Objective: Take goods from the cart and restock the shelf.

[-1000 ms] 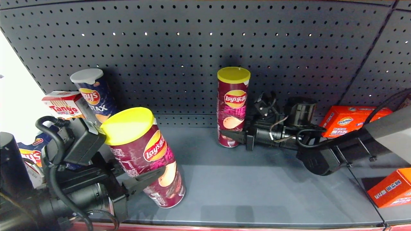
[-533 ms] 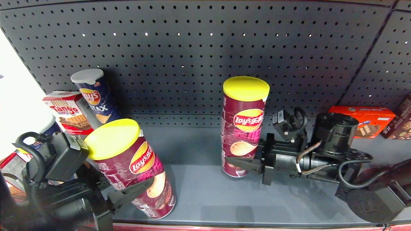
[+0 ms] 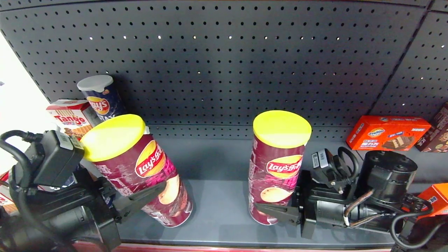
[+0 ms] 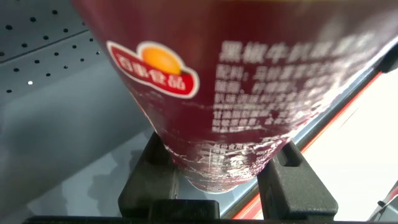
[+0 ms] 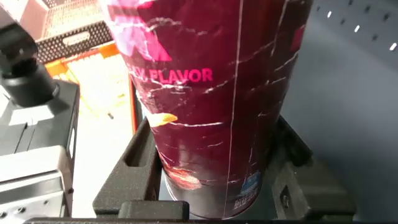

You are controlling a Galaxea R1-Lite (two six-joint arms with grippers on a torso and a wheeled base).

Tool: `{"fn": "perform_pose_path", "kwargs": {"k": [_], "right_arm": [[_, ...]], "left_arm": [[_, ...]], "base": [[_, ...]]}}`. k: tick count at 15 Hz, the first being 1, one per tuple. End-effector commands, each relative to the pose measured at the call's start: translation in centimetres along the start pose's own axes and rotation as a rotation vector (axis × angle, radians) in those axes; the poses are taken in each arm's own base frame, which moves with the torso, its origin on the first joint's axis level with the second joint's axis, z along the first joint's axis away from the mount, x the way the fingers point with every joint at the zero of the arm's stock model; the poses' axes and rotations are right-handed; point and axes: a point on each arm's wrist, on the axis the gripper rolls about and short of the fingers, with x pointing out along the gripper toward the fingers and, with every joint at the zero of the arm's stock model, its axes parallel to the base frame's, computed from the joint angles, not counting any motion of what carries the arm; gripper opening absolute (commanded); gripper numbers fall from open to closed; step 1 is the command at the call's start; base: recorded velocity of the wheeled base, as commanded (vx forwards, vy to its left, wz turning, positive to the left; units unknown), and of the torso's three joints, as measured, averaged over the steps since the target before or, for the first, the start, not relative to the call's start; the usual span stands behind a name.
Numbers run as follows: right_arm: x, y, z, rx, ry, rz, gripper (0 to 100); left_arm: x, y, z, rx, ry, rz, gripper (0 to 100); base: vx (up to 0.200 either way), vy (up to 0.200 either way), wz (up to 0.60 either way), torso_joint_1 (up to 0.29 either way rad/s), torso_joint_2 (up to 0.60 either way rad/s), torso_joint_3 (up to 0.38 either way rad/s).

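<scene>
Note that the left claw (image 3: 151,198) is clamped on the lower body of the left can (image 3: 140,168), a maroon tube with a yellow lid. This can tilts, lid toward the left, over the front left of the shelf (image 3: 217,210). The right claw (image 3: 270,210) grips the lower body of the right can (image 3: 278,164), which stands upright at the shelf front, well apart from the first. You cannot tell whether either base touches the shelf. At the back left, 1 blue can (image 3: 101,99) stands beside a wafer box (image 3: 70,117). 1 orange box (image 3: 386,133) lies at the back right.
</scene>
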Motion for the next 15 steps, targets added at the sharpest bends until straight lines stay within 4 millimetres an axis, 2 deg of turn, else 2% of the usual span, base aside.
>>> {"fn": "perform_pose_path", "kwargs": {"k": [1,9,15], "right_arm": [[0.5,-0.2,-1.3,0.021,0.03,0.006,0],[2.4,-1.4,-2.4,0.029,0.046,-0.024,0],[2.7,-0.4,-2.2,0.024,0.052,-0.047,0]], "left_arm": [[0.2,0.0,0.0,0.0,0.003,-0.001,0],[0.1,0.0,0.1,0.0,-0.001,0.0,0],[0.1,0.0,0.0,0.0,0.002,0.0,0]], "base": [[0.0,0.0,0.0,0.0,0.0,0.0],[0.0,0.0,0.0,0.0,0.0,0.0],[0.0,0.0,0.0,0.0,0.0,0.0]]}}
